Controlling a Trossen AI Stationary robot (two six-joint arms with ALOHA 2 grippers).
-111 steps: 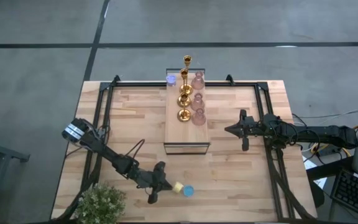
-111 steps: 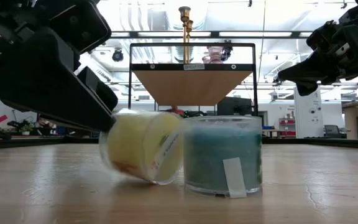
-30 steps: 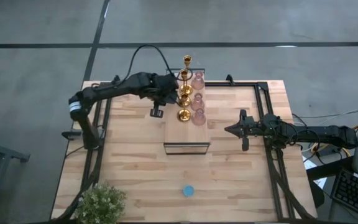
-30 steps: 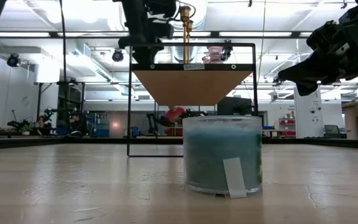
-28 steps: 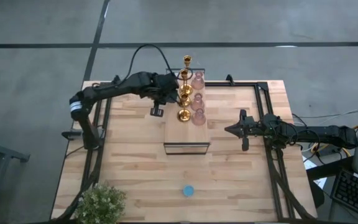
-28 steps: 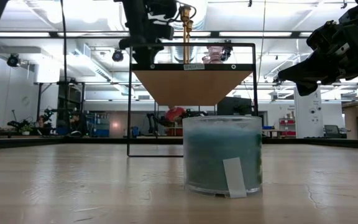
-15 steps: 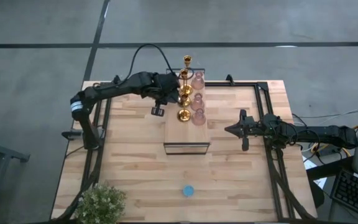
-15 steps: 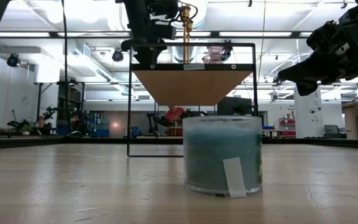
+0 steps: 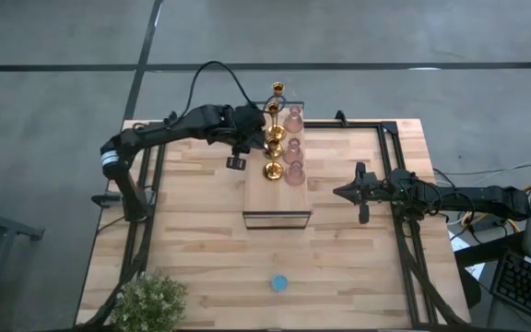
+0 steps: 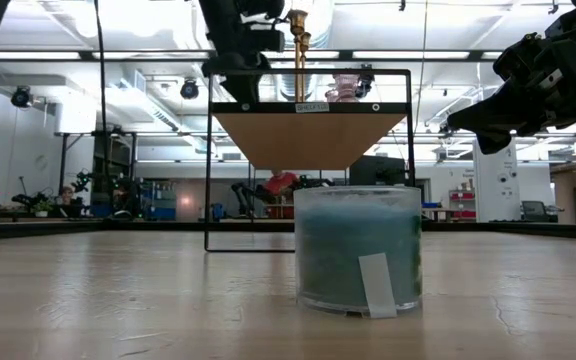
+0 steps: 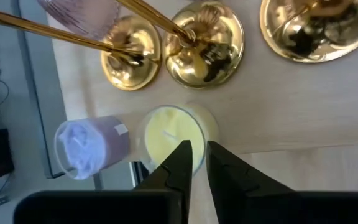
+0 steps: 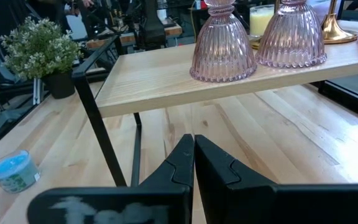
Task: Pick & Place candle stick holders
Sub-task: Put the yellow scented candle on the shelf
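The wooden table point(image 9: 192, 212) carries a raised shelf point(image 9: 277, 198) on a black frame, a blue cup point(image 9: 279, 282) and a small potted plant point(image 9: 150, 302). On the shelf, just past the left gripper point(image 11: 195, 163), stand a yellow cup point(image 11: 169, 135) and a purple cup point(image 11: 87, 146) side by side, with three gold holders point(image 9: 273, 138) and three pink vases point(image 9: 293, 148) beyond.
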